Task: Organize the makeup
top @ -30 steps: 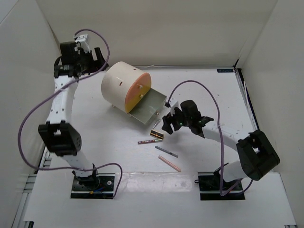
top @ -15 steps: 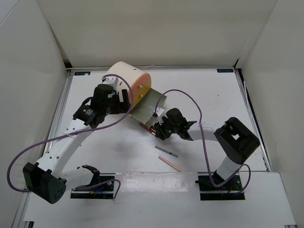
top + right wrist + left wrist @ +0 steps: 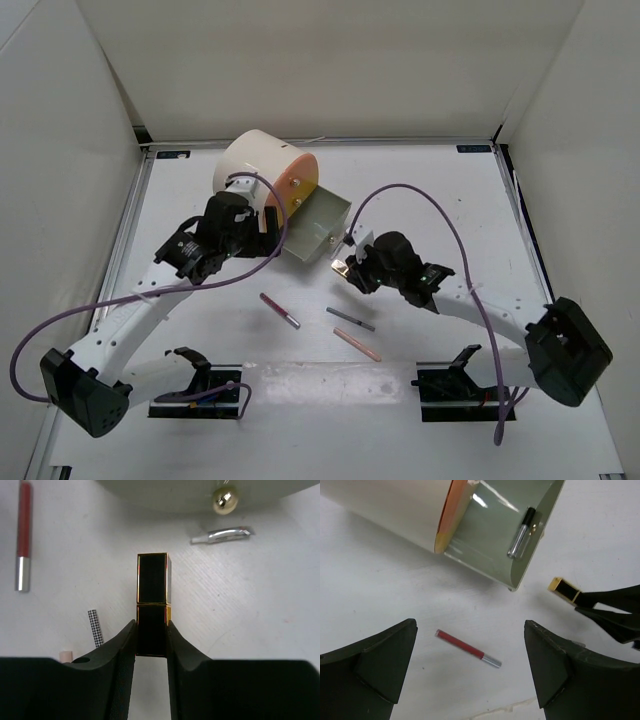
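Nearest, on table [image 3: 440, 200]: pink pencil [image 3: 357, 345]; grey pencil [image 3: 350, 319] just beyond, apart. Red pencil [image 3: 280, 310] further left, below my left gripper [image 3: 469, 625], jaws wide, holding nothing. My right gripper [image 3: 151, 630]: jaws narrow, clamped on black-and-gold lipstick [image 3: 152, 580], near drawer [image 3: 485, 540]. In drawer: clear tube [image 3: 521, 532], black cap. Farthest: cream cylinder [image 3: 255, 170].
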Action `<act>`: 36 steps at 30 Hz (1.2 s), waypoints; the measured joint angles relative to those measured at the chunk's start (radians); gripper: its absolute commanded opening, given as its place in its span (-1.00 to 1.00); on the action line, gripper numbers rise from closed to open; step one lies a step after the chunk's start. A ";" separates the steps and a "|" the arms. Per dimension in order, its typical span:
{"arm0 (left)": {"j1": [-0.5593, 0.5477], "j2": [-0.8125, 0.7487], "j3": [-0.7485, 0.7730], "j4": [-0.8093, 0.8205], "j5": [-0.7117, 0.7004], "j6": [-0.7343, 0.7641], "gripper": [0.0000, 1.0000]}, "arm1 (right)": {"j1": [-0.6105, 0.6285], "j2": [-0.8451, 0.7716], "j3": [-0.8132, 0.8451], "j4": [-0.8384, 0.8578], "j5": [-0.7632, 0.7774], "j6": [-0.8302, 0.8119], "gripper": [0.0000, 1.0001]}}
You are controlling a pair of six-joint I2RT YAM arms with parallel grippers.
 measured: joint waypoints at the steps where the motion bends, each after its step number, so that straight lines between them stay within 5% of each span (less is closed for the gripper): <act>1: 0.000 -0.002 -0.008 -0.008 0.002 -0.020 0.97 | 0.000 -0.025 0.010 -0.024 0.011 -0.002 -0.66; 6: -0.014 -0.016 -0.095 -0.088 0.015 -0.186 0.97 | -0.006 -0.011 0.150 -0.071 0.047 -0.026 -0.66; 10: -0.083 0.032 -0.190 -0.224 0.023 -0.369 0.97 | -0.014 0.172 0.367 -0.038 0.054 -0.060 -0.66; 16: -0.154 0.057 -0.275 -0.393 0.024 -0.579 0.97 | -0.029 0.426 0.573 -0.025 0.049 -0.087 -0.11; 26: -0.190 0.034 -0.313 -0.474 0.055 -0.741 0.97 | -0.047 0.451 0.580 -0.054 0.040 -0.092 0.37; 36: -0.242 -0.105 -0.480 -0.481 0.086 -1.007 0.94 | -0.048 0.312 0.473 -0.033 0.039 -0.071 0.48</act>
